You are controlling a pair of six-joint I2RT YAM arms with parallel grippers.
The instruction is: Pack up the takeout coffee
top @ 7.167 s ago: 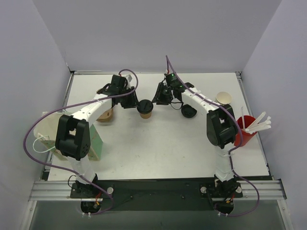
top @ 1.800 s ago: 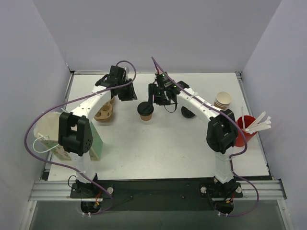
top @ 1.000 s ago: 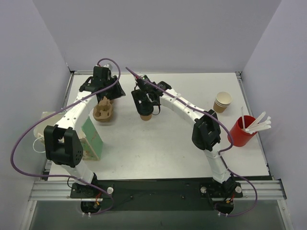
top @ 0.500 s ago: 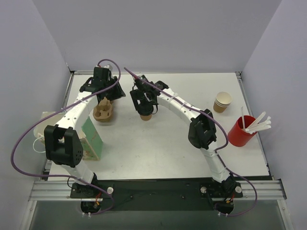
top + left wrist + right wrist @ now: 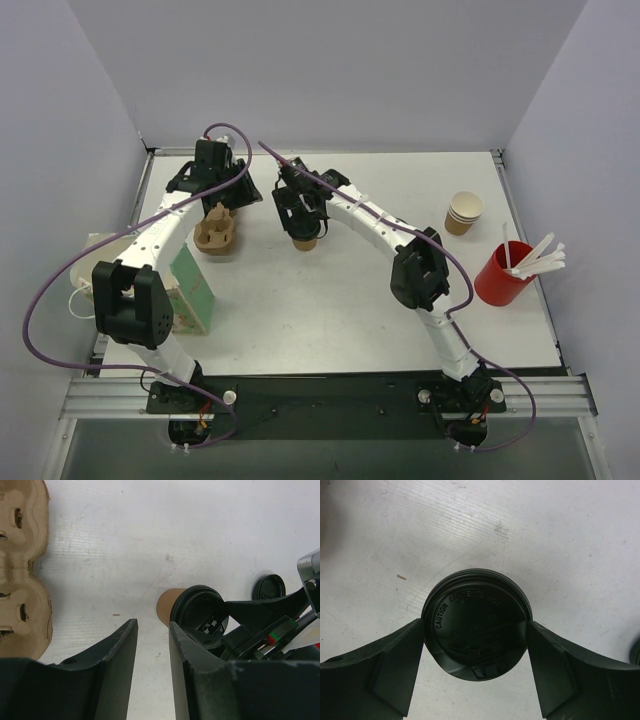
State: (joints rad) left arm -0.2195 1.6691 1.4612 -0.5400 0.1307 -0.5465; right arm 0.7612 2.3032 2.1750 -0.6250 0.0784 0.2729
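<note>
right tool [image 5: 476,630]: closed on the takeout coffee [image 5: 472,605], one finger [image 5: 395,665] against each side of the black lid's rim. the lid faces straight up into the wrist camera.

takeout coffee: upright on the counter [image 5: 330,300], far-centre, under the right tool. its brown paper wall shows below the lid in the left wrist view. it is not in the carrier.

left tool [image 5: 152,625]: fingers a narrow gap apart with nothing between them, only bare counter. it hangs above the counter between cup and carrier.

tan pulp cup carrier [image 5: 217,232]: on the counter left of the cup, near but apart from it.

loose black lid [image 5: 270,586]: flat on the counter right of the cup.

stack of paper cups [image 5: 463,211] and red cup of white sticks [image 5: 497,275]: at the right edge, well apart.
</note>
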